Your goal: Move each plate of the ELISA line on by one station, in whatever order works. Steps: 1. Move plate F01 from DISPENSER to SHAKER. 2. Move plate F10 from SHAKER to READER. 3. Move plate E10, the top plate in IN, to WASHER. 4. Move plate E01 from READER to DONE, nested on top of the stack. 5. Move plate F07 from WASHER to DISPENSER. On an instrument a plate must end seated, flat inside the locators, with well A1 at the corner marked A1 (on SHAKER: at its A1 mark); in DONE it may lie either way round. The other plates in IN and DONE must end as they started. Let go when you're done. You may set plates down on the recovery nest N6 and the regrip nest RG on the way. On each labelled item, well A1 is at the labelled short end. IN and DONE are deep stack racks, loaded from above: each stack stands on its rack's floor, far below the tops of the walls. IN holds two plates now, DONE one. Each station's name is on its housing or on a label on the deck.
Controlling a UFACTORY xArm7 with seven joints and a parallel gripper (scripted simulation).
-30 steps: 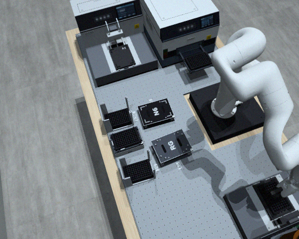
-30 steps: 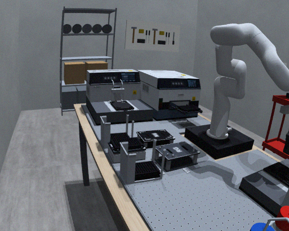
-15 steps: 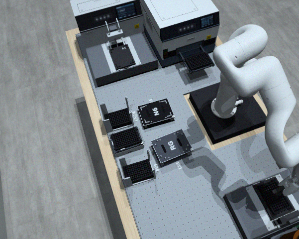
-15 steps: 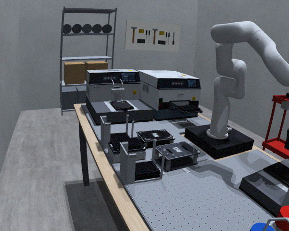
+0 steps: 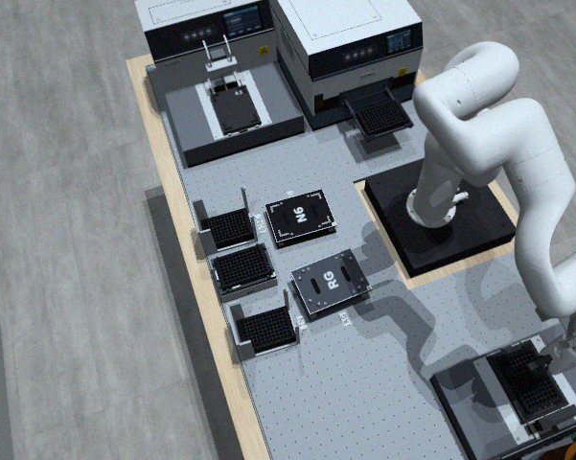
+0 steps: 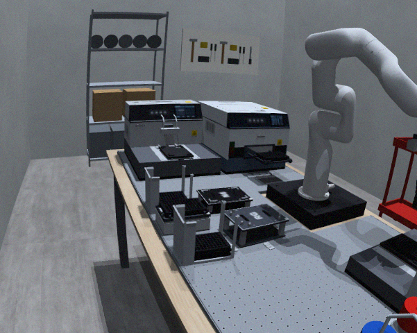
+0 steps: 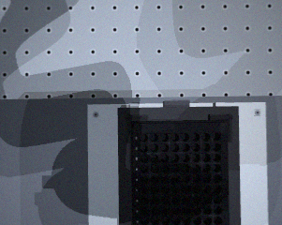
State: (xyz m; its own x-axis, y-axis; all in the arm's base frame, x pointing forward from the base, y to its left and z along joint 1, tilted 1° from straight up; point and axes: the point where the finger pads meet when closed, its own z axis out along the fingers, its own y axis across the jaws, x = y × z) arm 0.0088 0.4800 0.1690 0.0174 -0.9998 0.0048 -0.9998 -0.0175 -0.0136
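A black well plate (image 5: 525, 380) sits on the low instrument at the deck's near right corner; it also shows in the wrist view (image 7: 178, 169) and in the exterior view (image 6: 405, 247). My gripper (image 5: 542, 363) hangs above this plate's far end, open and empty; its fingers are out of the wrist view. Other plates sit on the back-right instrument's tray (image 5: 380, 117) and on the small station (image 5: 241, 267) between the two racks. Each rack (image 5: 226, 228) (image 5: 266, 329) shows a plate inside. I cannot read the plate labels.
Nest N6 (image 5: 301, 214) and nest RG (image 5: 332, 279) stand empty mid-deck. The arm's black base (image 5: 436, 218) is at the right. A red cart (image 6: 405, 211) stands beyond the deck's right edge. Rack walls rise above the deck at the left edge.
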